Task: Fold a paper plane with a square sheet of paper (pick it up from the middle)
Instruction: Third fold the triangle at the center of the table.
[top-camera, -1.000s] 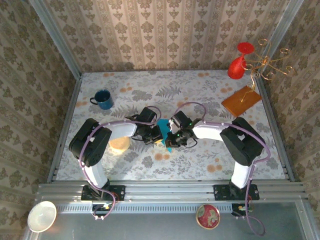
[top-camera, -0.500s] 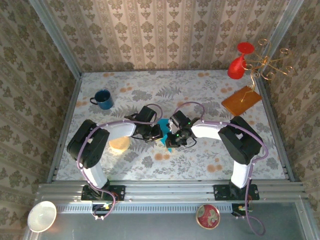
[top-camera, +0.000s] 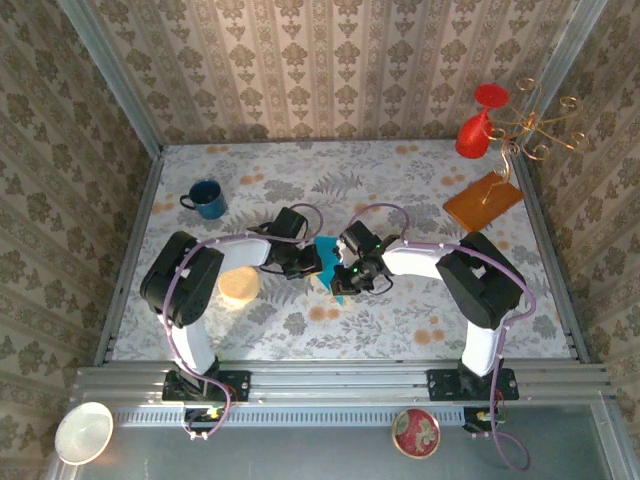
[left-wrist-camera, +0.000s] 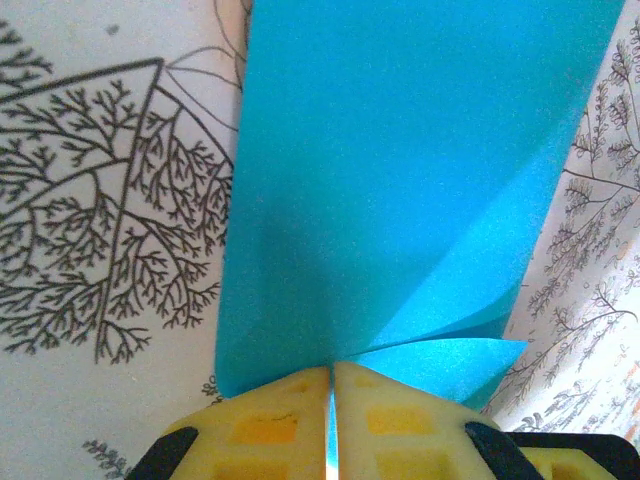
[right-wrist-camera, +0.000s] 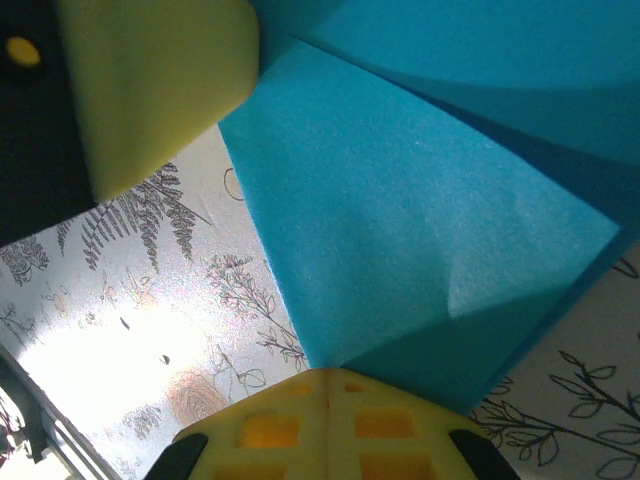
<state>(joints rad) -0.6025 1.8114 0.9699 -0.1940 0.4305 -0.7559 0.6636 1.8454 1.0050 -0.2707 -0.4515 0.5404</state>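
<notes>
Right hand pinches the teal-blue sheet (left-wrist-camera: 400, 150), left hand slightly open at it; the blue mug (top-camera: 206, 198) stands well apart.

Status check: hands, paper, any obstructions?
Left hand slightly open at the thin teal-blue paper sheet, partly folded. Right hand shut on it. Blue mug and orange-brown square sheet sit well clear.

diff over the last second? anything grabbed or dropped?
The left gripper shifted slightly left and away from the bases; the right gripper stayed still. Nothing grabbed or released: only the right stays shut on the folded teal-blue paper sheet. Blue mug and orange-brown square sheet unmoved.
</notes>
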